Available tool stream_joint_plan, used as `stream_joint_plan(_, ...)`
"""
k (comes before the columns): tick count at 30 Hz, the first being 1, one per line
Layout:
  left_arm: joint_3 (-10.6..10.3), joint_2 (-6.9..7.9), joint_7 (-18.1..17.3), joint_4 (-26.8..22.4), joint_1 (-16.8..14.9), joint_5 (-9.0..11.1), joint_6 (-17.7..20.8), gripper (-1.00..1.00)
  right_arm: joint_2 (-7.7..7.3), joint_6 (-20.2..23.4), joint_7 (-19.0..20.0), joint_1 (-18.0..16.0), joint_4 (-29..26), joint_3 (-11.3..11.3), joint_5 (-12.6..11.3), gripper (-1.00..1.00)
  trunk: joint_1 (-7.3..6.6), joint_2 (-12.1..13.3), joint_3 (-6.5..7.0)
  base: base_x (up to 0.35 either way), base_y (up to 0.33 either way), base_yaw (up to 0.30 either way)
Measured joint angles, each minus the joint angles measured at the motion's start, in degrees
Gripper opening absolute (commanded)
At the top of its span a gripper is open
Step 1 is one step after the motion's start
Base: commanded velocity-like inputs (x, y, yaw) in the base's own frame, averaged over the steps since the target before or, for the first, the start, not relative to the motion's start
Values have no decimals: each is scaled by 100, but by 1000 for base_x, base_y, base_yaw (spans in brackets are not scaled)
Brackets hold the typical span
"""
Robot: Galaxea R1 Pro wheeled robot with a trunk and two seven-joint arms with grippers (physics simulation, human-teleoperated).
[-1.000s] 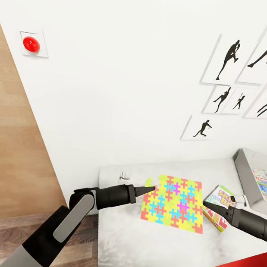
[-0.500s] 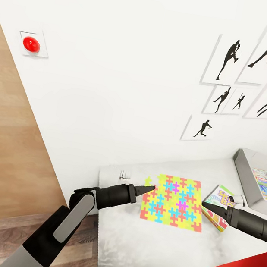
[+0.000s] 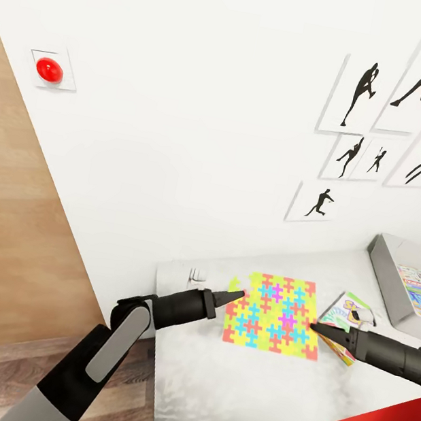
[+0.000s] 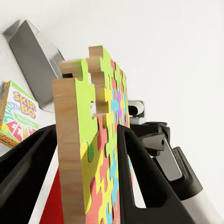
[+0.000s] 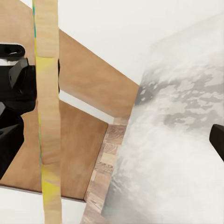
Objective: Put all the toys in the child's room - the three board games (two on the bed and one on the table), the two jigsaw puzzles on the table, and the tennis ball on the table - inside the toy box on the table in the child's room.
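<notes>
**Puzzle board clamped by left gripper, right gripper closing in**

We note that the jigsaw puzzle [image 3: 274,313], held up above the desk by the left gripper, has shifted slightly toward the back of the desk over the last second, and the right gripper [image 3: 314,327] has advanced to the board's near-right edge. We judge this a two-arm hold being set up, a step toward carrying the board to the toy box [image 3: 390,287] at the far right, where printed game boxes already lie.

The Skip-Bo game [image 3: 349,319] sits just beside the puzzle, partly behind the right arm.

The puzzle is thin and square, with yellow, pink, blue and orange interlocking pieces and a wood-coloured edge [image 4: 70,154].

The left gripper [image 3: 237,297] is clamped on the board's left edge. The right gripper's fingers sit wide apart, the board edge [image 5: 46,116] between them.
</notes>
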Motion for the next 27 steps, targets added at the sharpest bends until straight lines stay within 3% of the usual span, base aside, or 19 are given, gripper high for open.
stream_joint_plan(14,-6,-69,37,46,-17,-19,-86,-100,7,0,1,0,0,115,-5,100,0,0,0,0,0,0)
stream_joint_plan(27,-13,-106,289,57,-21,56,-92,-100,19,-1,-3,1,1,229,13,100,0,0,0,0,0,0)
